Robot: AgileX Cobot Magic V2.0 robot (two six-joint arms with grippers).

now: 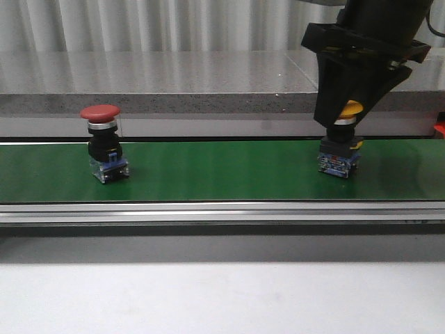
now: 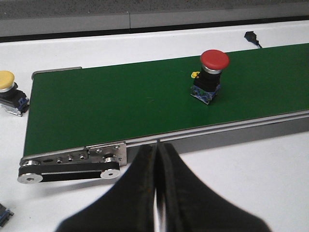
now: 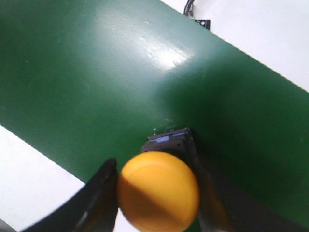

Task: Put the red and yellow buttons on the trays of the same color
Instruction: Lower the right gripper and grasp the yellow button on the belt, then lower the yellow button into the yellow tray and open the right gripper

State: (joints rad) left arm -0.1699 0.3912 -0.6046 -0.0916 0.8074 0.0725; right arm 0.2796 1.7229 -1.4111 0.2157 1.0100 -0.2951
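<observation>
Yellow button (image 1: 342, 142): on the green belt (image 1: 222, 170), 3 o'clock end. Rigid, light, top-heavy; smooth dome probably slippery. Our right gripper (image 3: 157, 193) brackets its cap, contact unclear. Left gripper (image 2: 155, 188) closed, empty.

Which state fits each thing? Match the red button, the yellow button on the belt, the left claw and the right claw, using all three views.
Things:
1. red button
2. yellow button on the belt
3. left claw
4. right claw

States:
A. fingers pressed together, holding nothing
B. standing alone on the green belt
C. fingers on either side of a cap
D. under a dark arm

Pairs: 1-B, 2-D, 3-A, 4-C
</observation>
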